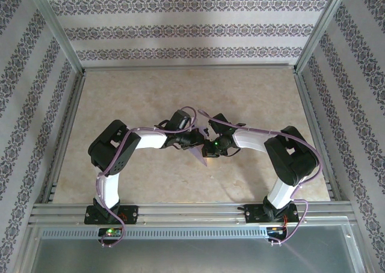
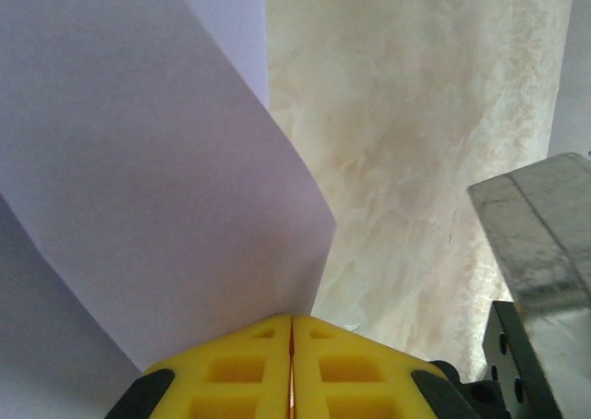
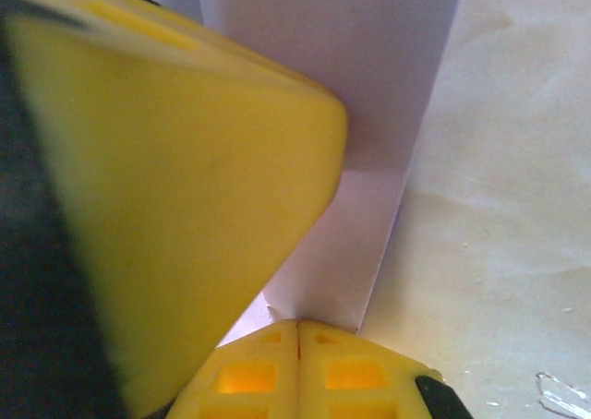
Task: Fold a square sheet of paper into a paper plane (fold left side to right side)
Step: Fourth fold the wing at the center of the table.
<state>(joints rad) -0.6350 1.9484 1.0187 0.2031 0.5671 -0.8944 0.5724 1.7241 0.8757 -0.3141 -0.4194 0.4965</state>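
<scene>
The lavender square sheet of paper (image 2: 138,188) rises straight ahead of both closed jaws; left gripper (image 2: 292,322) and right gripper (image 3: 297,327) each pinch it, equally near.

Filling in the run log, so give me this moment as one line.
left gripper: shut on thin lavender paper sheet | right gripper: shut on same sheet | sheet: held between both grippers over beige table

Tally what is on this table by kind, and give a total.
Robot arms: 2 (left arm, right arm)
Lavender paper sheet: 1, pinched by the left gripper and the right gripper, both shut
Total: 3
</scene>
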